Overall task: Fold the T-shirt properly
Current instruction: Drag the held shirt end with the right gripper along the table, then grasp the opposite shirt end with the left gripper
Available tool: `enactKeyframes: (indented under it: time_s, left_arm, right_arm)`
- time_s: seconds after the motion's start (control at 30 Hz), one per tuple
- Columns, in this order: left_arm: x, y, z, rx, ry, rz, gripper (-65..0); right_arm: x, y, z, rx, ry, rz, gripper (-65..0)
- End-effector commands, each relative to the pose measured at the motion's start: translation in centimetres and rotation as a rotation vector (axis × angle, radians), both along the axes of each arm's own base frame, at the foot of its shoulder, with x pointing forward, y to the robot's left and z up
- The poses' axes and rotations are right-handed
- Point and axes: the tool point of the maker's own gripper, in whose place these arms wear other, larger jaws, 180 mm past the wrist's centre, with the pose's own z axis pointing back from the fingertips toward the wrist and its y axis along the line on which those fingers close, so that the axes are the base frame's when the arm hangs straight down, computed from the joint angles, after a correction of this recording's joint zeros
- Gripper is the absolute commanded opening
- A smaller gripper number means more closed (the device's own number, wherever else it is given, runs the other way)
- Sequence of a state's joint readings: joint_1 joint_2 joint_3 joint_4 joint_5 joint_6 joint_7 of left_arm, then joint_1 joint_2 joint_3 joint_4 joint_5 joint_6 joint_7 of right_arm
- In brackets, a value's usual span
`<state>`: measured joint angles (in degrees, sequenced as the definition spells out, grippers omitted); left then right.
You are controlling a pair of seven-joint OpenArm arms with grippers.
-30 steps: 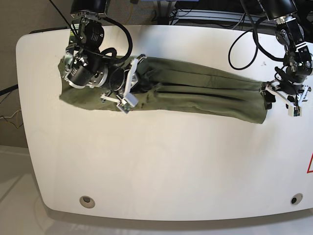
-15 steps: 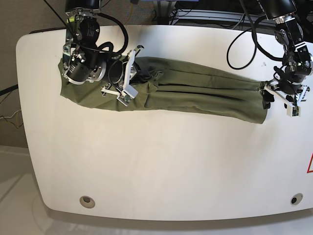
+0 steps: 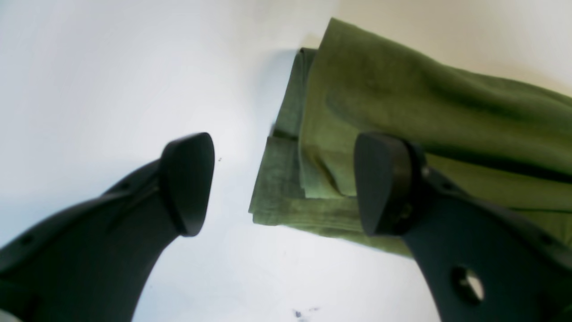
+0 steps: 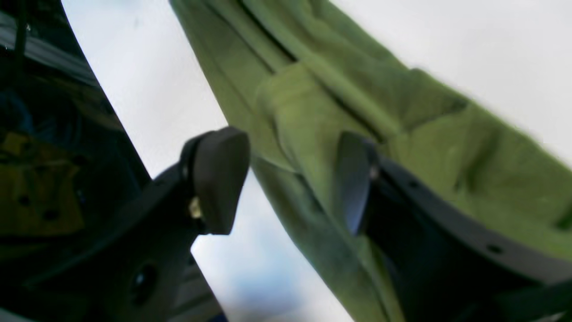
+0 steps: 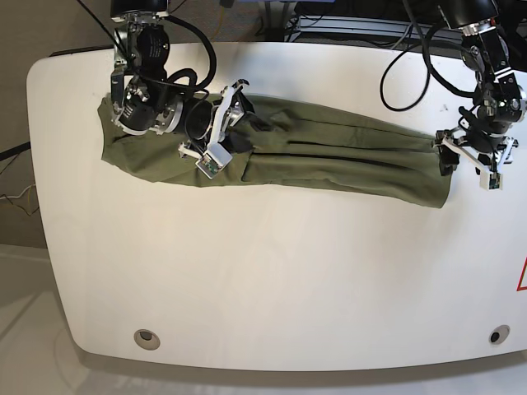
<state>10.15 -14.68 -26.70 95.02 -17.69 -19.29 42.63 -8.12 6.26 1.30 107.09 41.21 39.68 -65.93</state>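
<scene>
The olive-green T-shirt lies on the white table as a long narrow band running left to right. My right gripper hovers over the band's left part, open. In the right wrist view its fingers stand apart, with a fold of the shirt lying under and between them, not pinched. My left gripper is at the band's right end, open. In the left wrist view one of its fingers is over the layered cloth edge and the other is over bare table.
Black cables hang behind the table's far edge near both arm bases. Two round holes sit near the front corners. A red mark shows at the right edge. Bare white tabletop stretches in front of the shirt.
My right gripper was shut on a fold of the shirt and has opened, letting it go, and shifted slightly toward the far edge. The left gripper has edged slightly back, still open.
</scene>
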Motion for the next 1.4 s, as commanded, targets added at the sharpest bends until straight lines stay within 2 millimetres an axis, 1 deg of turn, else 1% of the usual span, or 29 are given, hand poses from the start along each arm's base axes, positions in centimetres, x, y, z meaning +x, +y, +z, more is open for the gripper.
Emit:
enactKeyframes:
  time_s: [0.0,0.1,0.23,0.3,0.43,0.5,0.57,0.63,0.7,0.83,0.9,0.97,1.03,1.17,1.3,1.37]
  left_arm:
    - [1.0,-0.3,1.3,0.001,-0.051,-0.022,-17.7]
    - [1.0,-0.3,1.3,0.0,-0.049,-0.022,-17.7]
    - [1.1,-0.4,1.3,-0.004,-0.052,-0.021,-17.8]
    - [1.2,-0.1,1.7,0.01,-0.06,-0.021,-17.9]
    - [1.3,-0.4,1.6,0.008,-0.06,-0.028,-17.6]
    - [1.4,-0.6,1.5,0.005,-0.058,-0.036,-17.3]
    - [1.4,-0.8,1.4,0.005,-0.054,-0.043,-17.1]
    - [1.4,-1.0,1.1,0.003,-0.048,-0.05,-16.7]
    - [1.3,-1.0,0.6,0.006,-0.029,-0.047,-16.4]
    - [1.4,-0.9,-0.2,-0.007,-0.007,-0.047,-15.8]
    - [1.5,-0.8,-0.5,-0.017,0.006,-0.043,-15.7]
    - [1.5,-0.4,-0.9,-0.036,0.019,-0.035,-15.7]
    - [1.6,1.0,-1.4,-0.114,0.048,0.005,-16.1]
    - [1.4,2.1,-1.7,-0.191,0.074,0.031,-16.9]
    - [0.9,2.6,-1.8,-0.254,0.095,0.047,-17.7]
    - [1.1,2.8,-1.0,-0.327,0.084,0.052,-18.7]
  right_arm:
    - [1.2,1.1,0.8,0.071,-0.017,-0.016,-30.7]
    - [1.3,1.6,0.6,0.093,0.005,-0.023,-31.2]
    - [1.4,2.2,0.8,0.118,0.023,-0.029,-31.3]
    - [1.3,3.5,1.6,0.131,0.02,0.009,-31.0]
    - [1.5,3.3,2.1,0.125,0.003,0.013,-30.5]
    - [1.9,2.6,2.4,0.115,-0.012,-0.004,-30.4]
    - [2.4,1.5,2.7,0.099,-0.03,-0.031,-30.4]
    - [3.0,-0.3,3.0,0.078,-0.05,-0.077,-30.5]
    - [3.7,-2.4,3.2,0.053,-0.071,-0.132,-30.4]
    - [4.2,-5.9,3.3,0.01,-0.09,-0.216,-30.6]
    - [4.2,-7.3,3.2,-0.008,-0.09,-0.249,-30.7]
    - [4.2,-8.3,3.0,-0.018,-0.09,-0.272,-30.7]
    - [4.1,-9.4,2.3,-0.02,-0.065,-0.318,-30.8]
    - [4.0,-9.9,1.9,-0.024,-0.053,-0.338,-30.8]
    - [3.8,-10.2,1.4,-0.028,-0.037,-0.357,-30.6]
    - [3.4,-10.4,0.4,-0.034,-0.005,-0.372,-30.6]
